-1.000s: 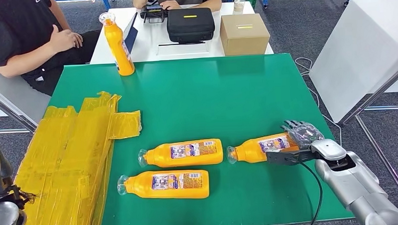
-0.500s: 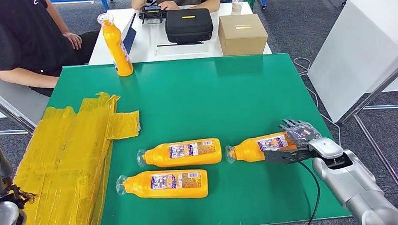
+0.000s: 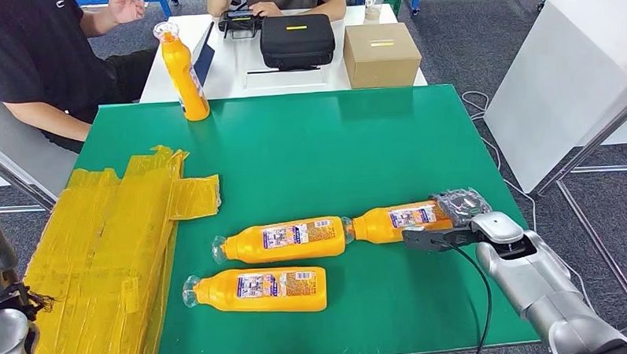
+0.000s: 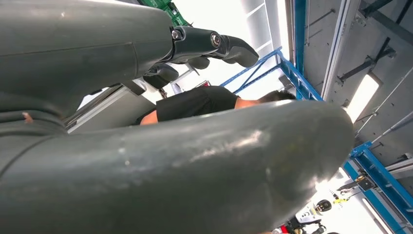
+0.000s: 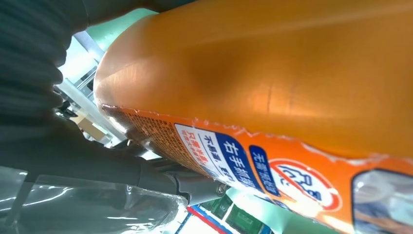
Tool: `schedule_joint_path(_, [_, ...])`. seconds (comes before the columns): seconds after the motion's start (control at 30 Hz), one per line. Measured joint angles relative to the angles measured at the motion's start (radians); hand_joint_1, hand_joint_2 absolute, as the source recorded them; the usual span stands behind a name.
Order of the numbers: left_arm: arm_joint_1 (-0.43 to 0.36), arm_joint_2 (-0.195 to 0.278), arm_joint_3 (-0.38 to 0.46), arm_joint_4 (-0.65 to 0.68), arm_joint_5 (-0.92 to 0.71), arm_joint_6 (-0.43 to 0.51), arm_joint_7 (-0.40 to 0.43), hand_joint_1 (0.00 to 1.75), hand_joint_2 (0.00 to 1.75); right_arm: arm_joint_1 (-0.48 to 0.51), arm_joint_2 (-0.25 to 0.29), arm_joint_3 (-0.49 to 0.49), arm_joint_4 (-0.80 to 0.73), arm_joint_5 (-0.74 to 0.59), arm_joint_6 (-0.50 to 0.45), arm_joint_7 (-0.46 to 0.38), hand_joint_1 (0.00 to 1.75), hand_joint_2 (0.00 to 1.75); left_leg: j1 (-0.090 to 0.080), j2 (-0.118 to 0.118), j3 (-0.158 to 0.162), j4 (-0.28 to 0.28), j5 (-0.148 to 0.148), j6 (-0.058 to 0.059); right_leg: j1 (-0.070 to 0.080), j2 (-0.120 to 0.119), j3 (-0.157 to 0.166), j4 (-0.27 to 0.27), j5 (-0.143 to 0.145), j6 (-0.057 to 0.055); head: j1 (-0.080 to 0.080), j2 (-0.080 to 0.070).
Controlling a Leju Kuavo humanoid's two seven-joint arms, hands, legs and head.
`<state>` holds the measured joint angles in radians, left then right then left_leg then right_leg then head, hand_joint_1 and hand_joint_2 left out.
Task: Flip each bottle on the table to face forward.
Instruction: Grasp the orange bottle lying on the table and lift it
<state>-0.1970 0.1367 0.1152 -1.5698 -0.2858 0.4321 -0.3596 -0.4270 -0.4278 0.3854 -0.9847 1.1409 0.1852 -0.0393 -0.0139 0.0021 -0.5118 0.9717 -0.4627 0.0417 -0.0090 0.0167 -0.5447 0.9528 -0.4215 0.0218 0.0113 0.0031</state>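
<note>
Three orange bottles lie on the green table (image 3: 333,145) with their labels up, and a fourth orange bottle (image 3: 185,75) stands upright at the far left corner. My right hand (image 3: 457,219) grips the base end of the right-hand bottle (image 3: 398,219), fingers over it and thumb beneath. Its cap end touches the base of the middle bottle (image 3: 285,239). The front bottle (image 3: 259,289) lies apart, nearer to me. Up close in the right wrist view, the held bottle (image 5: 272,73) shows its orange body and label. My left hand (image 4: 160,165) holds nothing, with fingers and thumb apart.
Crumpled yellow plastic sheets (image 3: 108,239) cover the table's left side. A white table behind holds a black case (image 3: 298,40) and a cardboard box (image 3: 383,54). A person (image 3: 30,53) sits at the far left, another at the back. A white cabinet (image 3: 559,74) stands to the right.
My right hand has shifted the right-hand bottle leftward and slightly away from me, so its cap now meets the middle bottle's base. The person at the far left has raised a hand.
</note>
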Motion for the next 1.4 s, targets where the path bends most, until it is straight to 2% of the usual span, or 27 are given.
schedule_joint_path(0.53, [-0.031,-0.023,-0.001,0.008,-0.043,-0.002,0.022,0.00,0.00,-0.017,0.038,-0.009,0.034,0.030,-0.007,0.026,1.75,1.75,0.000,0.004,0.003,0.000,0.000,0.000,0.000,0.002,0.003,0.000,0.001,0.000,0.000,0.000])
schedule_joint_path(0.9, [-0.033,-0.050,-0.001,0.007,-0.076,-0.008,0.035,0.00,0.00,0.012,0.065,-0.090,-0.008,0.073,0.015,0.030,1.75,1.75,0.000,0.005,0.003,0.000,0.000,0.000,0.000,0.004,0.002,0.000,0.003,-0.002,0.000,0.000])
schedule_joint_path(1.0, [-0.028,-0.058,0.000,0.002,-0.082,-0.018,0.034,0.00,0.00,0.051,0.062,-0.136,-0.077,0.085,0.058,0.012,1.75,1.75,0.000,0.003,0.001,0.000,0.000,0.000,0.000,0.002,0.001,0.000,0.003,-0.002,0.000,0.000])
schedule_joint_path(1.17, [-0.015,-0.065,0.008,-0.016,-0.087,-0.031,0.032,0.00,0.00,0.131,0.045,-0.252,-0.276,0.097,0.134,-0.027,1.75,1.75,0.000,-0.003,-0.008,0.000,0.002,0.000,-0.001,-0.002,-0.007,0.000,0.003,-0.002,0.000,0.000])
schedule_joint_path(1.4, [0.001,-0.075,0.026,-0.039,-0.098,-0.044,0.029,0.00,0.00,0.132,0.016,-0.422,-0.508,0.076,0.186,-0.074,1.75,1.75,0.000,-0.003,-0.013,0.000,0.002,0.000,-0.001,-0.003,-0.012,0.000,0.003,-0.002,0.000,0.000])
